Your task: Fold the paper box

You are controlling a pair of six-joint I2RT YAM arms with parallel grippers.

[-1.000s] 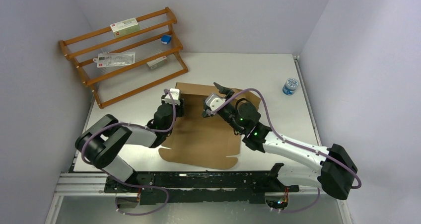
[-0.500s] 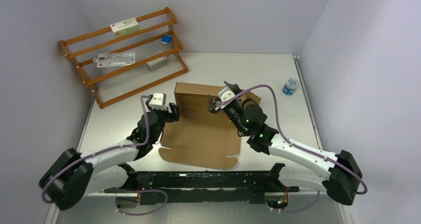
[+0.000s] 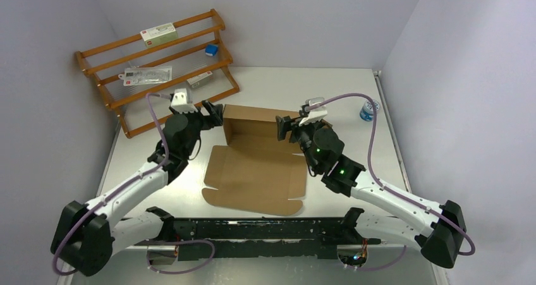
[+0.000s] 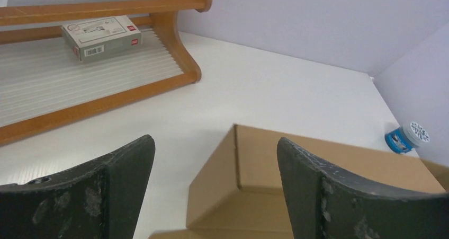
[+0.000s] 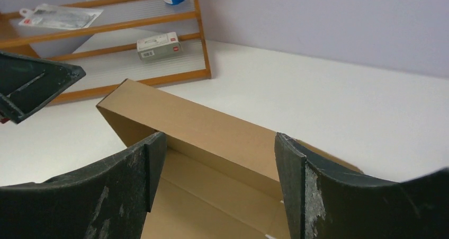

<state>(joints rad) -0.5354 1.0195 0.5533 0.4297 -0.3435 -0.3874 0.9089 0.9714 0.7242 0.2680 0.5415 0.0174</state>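
Observation:
The paper box [image 3: 256, 177] is brown cardboard, its wide base flat on the table and its far wall [image 3: 253, 116] standing upright with a folded left corner. My left gripper [image 3: 215, 114] hovers open just left of that corner, touching nothing. In the left wrist view the gripper [image 4: 214, 141] frames the box corner [image 4: 249, 165]. My right gripper [image 3: 287, 128] is open above the right part of the far wall. In the right wrist view the gripper [image 5: 218, 138] has the wall [image 5: 212, 127] between its fingers without contact.
A wooden rack [image 3: 158, 70] with small packages stands at the far left, close behind the left gripper. A blue-and-white jar [image 3: 370, 109] sits at the far right near the wall. Grey walls close in the table on three sides.
The left gripper let go, opened wide and swung left and back off the box. The right gripper moved farther right. The far wall now stands upright.

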